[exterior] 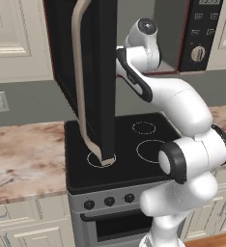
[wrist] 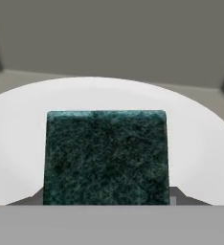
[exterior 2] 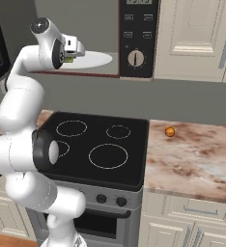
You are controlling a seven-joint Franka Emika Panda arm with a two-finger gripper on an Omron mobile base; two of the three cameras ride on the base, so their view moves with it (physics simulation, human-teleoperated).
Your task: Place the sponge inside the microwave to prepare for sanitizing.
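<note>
Left base view: the microwave (exterior: 134, 36) door stands open, the arm reaching in at about 1 o'clock. Right base view: the gripper (exterior 2: 74, 52) hangs over the white plate (exterior 2: 93, 60). Hand view: the sponge (wrist: 106, 155), between the jaws, covers the plate's 6 o'clock. Released tilted, I think it could tumble off.

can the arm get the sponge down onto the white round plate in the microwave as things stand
Probably yes. The black microwave's door stands swung open, and the pincer is already inside the grey cavity, shut on the small green-topped sponge just over the white round plate. Nothing visible lies between them.
</note>
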